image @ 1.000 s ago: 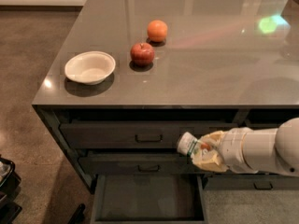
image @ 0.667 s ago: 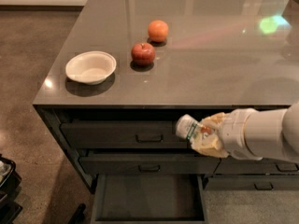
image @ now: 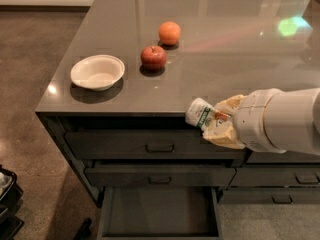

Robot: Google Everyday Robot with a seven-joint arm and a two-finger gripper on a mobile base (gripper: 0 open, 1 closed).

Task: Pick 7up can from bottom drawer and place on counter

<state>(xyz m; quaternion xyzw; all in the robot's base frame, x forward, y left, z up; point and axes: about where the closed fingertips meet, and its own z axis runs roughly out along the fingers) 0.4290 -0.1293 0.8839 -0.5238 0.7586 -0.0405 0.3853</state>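
My gripper (image: 216, 122) is shut on the 7up can (image: 201, 113), a whitish can with green and orange markings. It holds the can tilted on its side in the air, level with the front edge of the counter (image: 210, 59) and just in front of it. The white arm reaches in from the right. The bottom drawer (image: 159, 214) stands pulled open below, and its inside looks empty. The two handled drawers above it are shut.
On the counter stand a white bowl (image: 97, 72) at the left, a red apple (image: 153, 58) in the middle and an orange (image: 170, 33) behind it. More drawers (image: 280, 176) sit at the lower right. Brown floor lies to the left.
The gripper has risen with the can from the level of the middle drawers up to the counter's front edge. The things on the counter have not moved.
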